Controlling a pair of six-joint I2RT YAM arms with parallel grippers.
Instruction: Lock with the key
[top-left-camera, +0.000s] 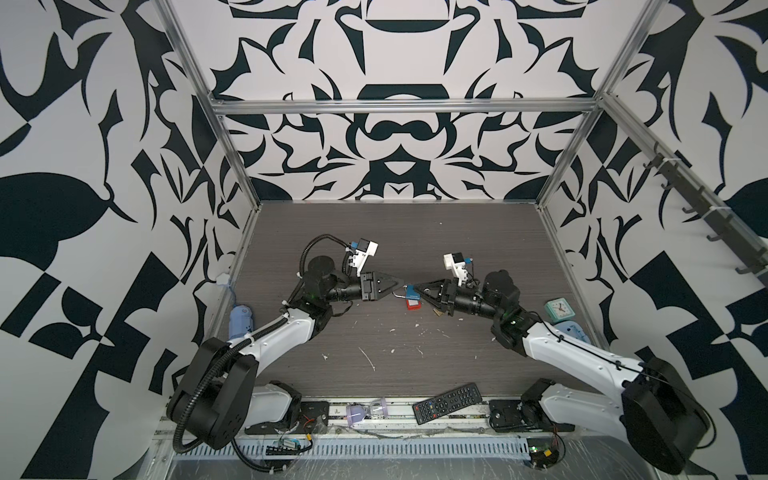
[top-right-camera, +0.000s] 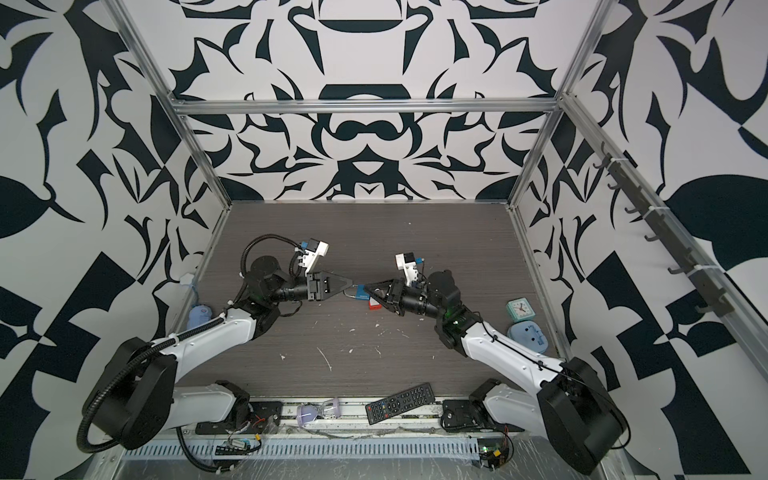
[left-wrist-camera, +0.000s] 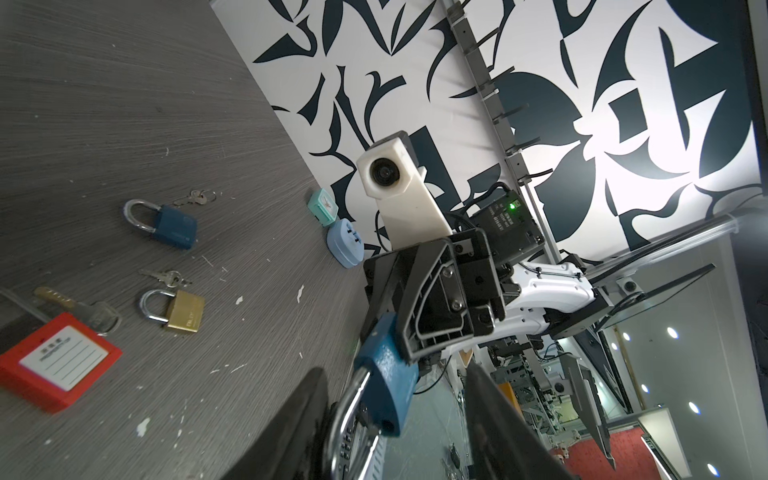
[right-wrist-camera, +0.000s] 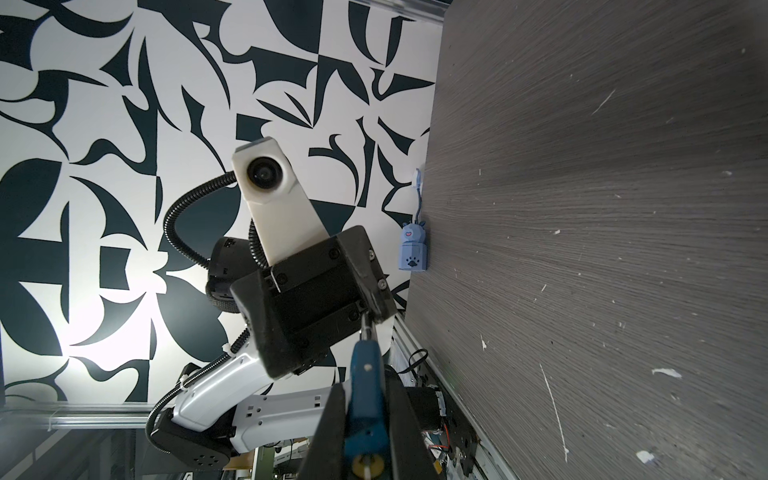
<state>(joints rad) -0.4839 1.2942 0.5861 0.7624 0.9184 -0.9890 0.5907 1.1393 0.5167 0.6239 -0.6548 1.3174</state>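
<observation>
A blue padlock (top-left-camera: 412, 293) (top-right-camera: 362, 292) hangs above the table's middle, and my right gripper (right-wrist-camera: 365, 386) is shut on its body (right-wrist-camera: 365, 399). Its silver shackle (left-wrist-camera: 347, 415) points toward my left gripper (left-wrist-camera: 395, 368), which is open with the jaws either side of the shackle and body. One shackle leg ends beside its hole in the body; I cannot tell whether it is seated. A pale sliver shows in the brass keyway (right-wrist-camera: 368, 461); I cannot tell if it is a key. Small keys (left-wrist-camera: 195, 198) lie loose on the table.
On the table below lie a red padlock (left-wrist-camera: 62, 365) with a key (left-wrist-camera: 75, 307), a brass padlock (left-wrist-camera: 185, 313) with keys (left-wrist-camera: 166, 276), and a second blue padlock (left-wrist-camera: 172, 226). A clock (top-left-camera: 559, 309) and blue adapter (top-left-camera: 571, 330) sit right, a remote (top-left-camera: 446, 402) in front, a blue toy (top-left-camera: 240, 322) left.
</observation>
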